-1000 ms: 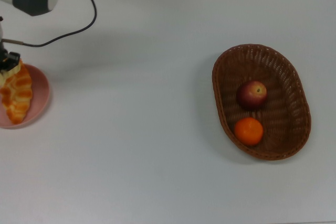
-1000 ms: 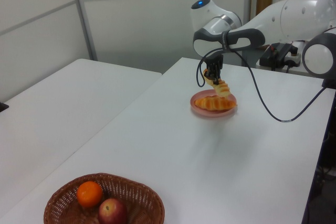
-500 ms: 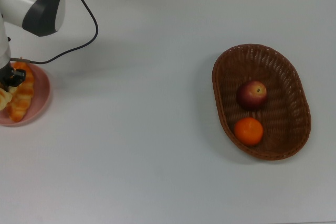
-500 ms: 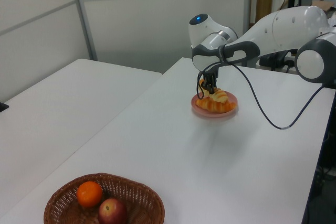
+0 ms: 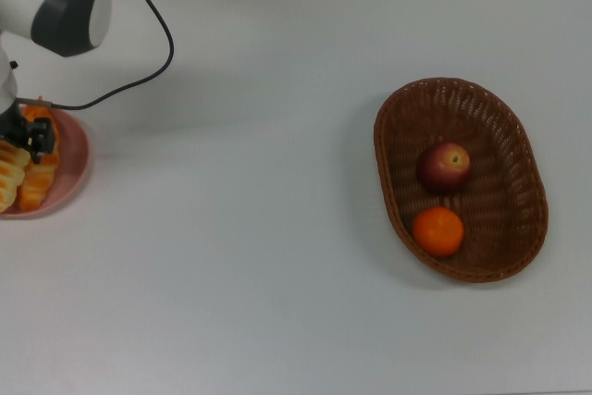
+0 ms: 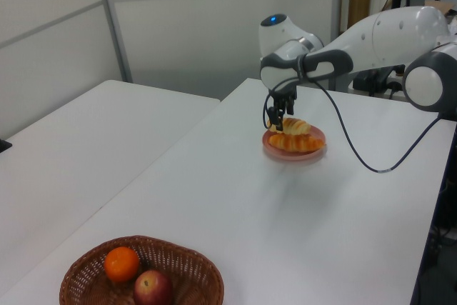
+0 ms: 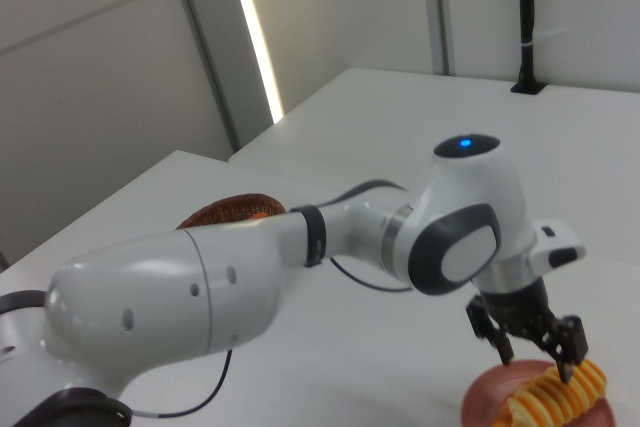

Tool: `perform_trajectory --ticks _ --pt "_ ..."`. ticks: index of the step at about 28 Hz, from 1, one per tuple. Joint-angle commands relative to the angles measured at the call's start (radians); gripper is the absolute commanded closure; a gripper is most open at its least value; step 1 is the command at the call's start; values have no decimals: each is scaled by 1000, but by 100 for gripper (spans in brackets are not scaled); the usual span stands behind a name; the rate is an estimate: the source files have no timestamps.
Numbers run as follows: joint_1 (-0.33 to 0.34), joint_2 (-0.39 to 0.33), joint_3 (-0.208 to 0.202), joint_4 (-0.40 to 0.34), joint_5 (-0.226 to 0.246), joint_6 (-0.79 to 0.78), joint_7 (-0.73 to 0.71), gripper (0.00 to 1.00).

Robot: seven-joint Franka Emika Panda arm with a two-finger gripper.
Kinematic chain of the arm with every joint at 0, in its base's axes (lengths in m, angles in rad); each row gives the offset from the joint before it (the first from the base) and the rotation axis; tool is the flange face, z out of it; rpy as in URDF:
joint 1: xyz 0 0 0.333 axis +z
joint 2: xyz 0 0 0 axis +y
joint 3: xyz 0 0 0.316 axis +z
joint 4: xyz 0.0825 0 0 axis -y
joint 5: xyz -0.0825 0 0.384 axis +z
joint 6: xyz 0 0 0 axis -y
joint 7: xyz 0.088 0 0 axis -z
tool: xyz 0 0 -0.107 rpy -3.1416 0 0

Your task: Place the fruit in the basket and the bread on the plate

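Observation:
The wicker basket [image 5: 507,136] lies at the top view's right and holds both fruits, a dark red apple [image 5: 443,167] and an orange mandarin [image 5: 437,231]. At the top view's left edge the pink plate [image 5: 80,153] carries both breads: the ridged roll [image 5: 9,182] and the braided roll [image 5: 38,178] lie side by side. My gripper [image 7: 536,351] hovers just over the ridged roll, open, no longer gripping it. In the left view the gripper [image 6: 280,115] stands over the ridged roll [image 6: 297,126], above the plate [image 6: 274,149].
A black cable [image 5: 139,53] loops from the arm across the table near the plate. In the left view a second white table [image 6: 78,148] stands alongside, and the basket [image 6: 187,271] sits near the front edge.
The gripper carried the ridged roll down onto the plate beside the braided roll, let it go, and now stands open just above it. The basket and fruits have not moved.

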Motion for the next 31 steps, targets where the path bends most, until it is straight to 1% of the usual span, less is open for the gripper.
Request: perform_trajectory --ticks 1,3,4,8,9,12,13,14,18,19,23,27,31 --pt "27 -101 -7 -37 80 -41 5 0" --pt "33 -120 -4 -36 89 -74 7 0" --pt "44 -147 -3 -36 98 -111 9 0" --pt "87 -203 -4 -36 135 -185 10 0" --pt "110 -230 -3 -36 141 -227 12 0" --pt "133 -262 -3 -36 147 -312 12 0" --pt "145 -270 -3 -36 153 -340 12 0" --pt "164 -284 -3 -36 170 -378 12 0" --pt "193 -305 -3 -36 195 -430 12 0" --pt "199 -309 -3 -36 206 -464 12 0" --pt "213 -309 -1 -34 216 -504 10 0" --pt "213 -309 -4 -36 245 -506 10 0" --pt "204 -307 -9 -36 249 -502 -1 0"
